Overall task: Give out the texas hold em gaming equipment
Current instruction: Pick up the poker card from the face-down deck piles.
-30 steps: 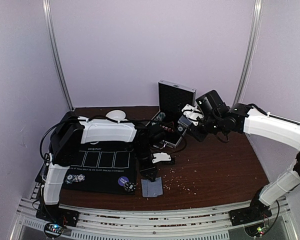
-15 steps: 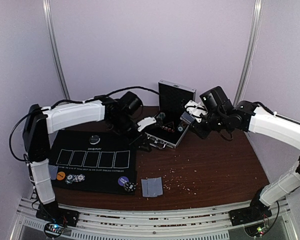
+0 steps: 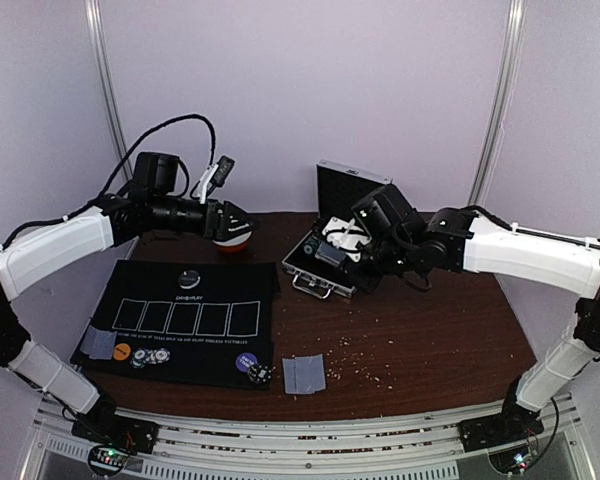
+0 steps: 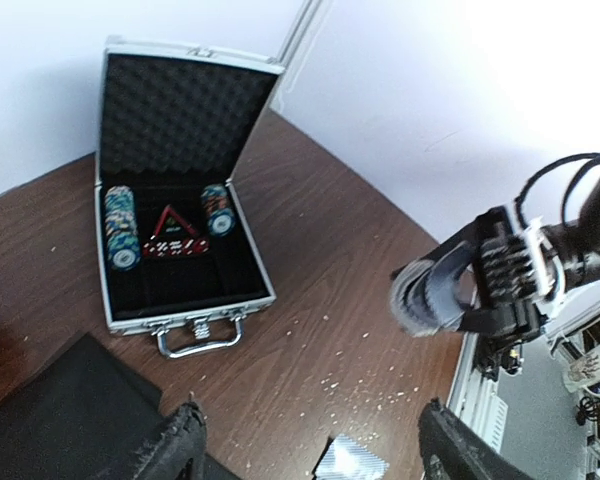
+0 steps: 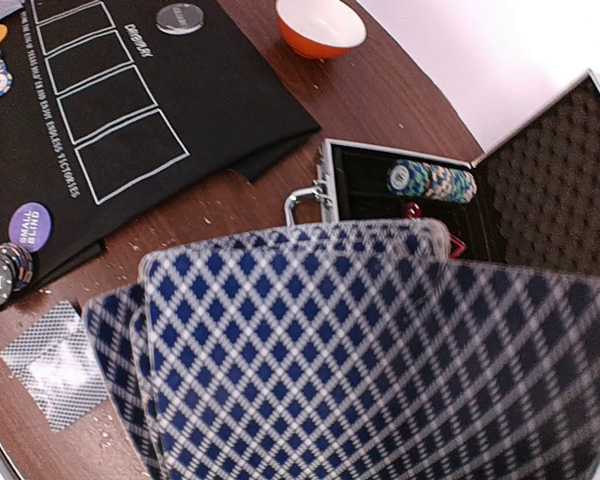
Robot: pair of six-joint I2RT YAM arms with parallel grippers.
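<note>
My right gripper (image 3: 332,246) is shut on a fan of blue-diamond-backed playing cards (image 5: 360,350), held over the open silver case (image 3: 330,262). The cards fill most of the right wrist view and hide the fingers. Inside the case lie rows of striped poker chips (image 4: 120,226). My left gripper (image 4: 310,432) is open with nothing between its fingers, raised at the back left above the bowl (image 3: 232,238). A few cards (image 3: 303,373) lie on the wood near the front. More cards (image 3: 98,342), an orange disc (image 3: 122,351), chips (image 3: 152,356), a purple disc (image 3: 246,362) and a black disc (image 3: 188,279) rest on the black mat (image 3: 210,290).
The white bowl with an orange-red outside (image 5: 320,25) stands just behind the mat. The case lid (image 3: 350,190) stands upright at the back. Pale crumbs (image 3: 365,365) are scattered over the brown table between the case and the front rail (image 3: 300,435).
My left arm swung from the table's front middle up and back to the left, beside the bowl, and its jaws opened wider. My right gripper carried the cards leftward over the case.
</note>
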